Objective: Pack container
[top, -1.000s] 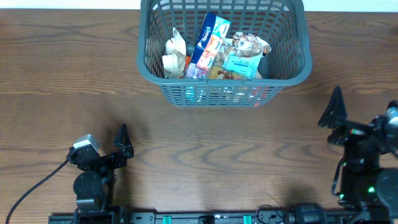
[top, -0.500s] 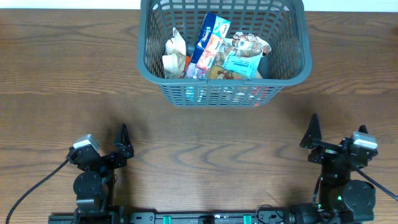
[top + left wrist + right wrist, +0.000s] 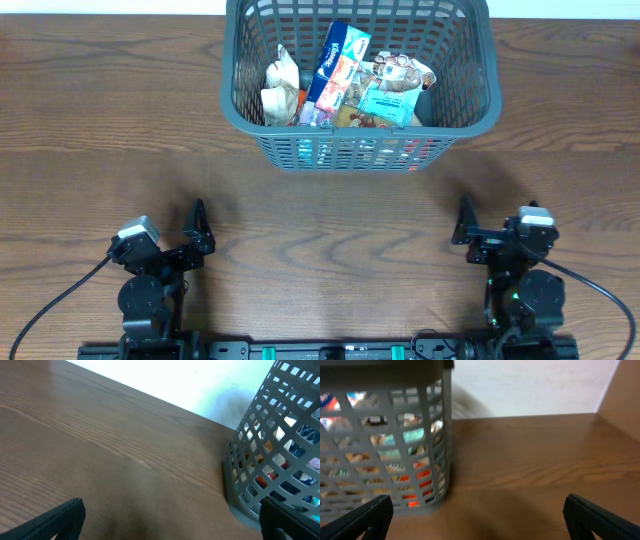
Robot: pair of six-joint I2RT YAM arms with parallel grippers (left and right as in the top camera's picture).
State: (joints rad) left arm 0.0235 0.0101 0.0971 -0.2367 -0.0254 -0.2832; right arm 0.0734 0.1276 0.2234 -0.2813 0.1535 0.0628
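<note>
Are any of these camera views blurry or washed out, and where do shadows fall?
Overhead view: sharp, evenly lit, a soft shadow on the brown wooden table in front of the large dark grey plastic lattice basket. Left wrist view: background beyond the table is blown out white. Right wrist view: softest, basket lattice looks fuzzy.

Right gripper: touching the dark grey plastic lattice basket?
Apart. The overhead view shows a strip of bare brown wooden table between the open right gripper and the dark grey plastic lattice basket.
</note>
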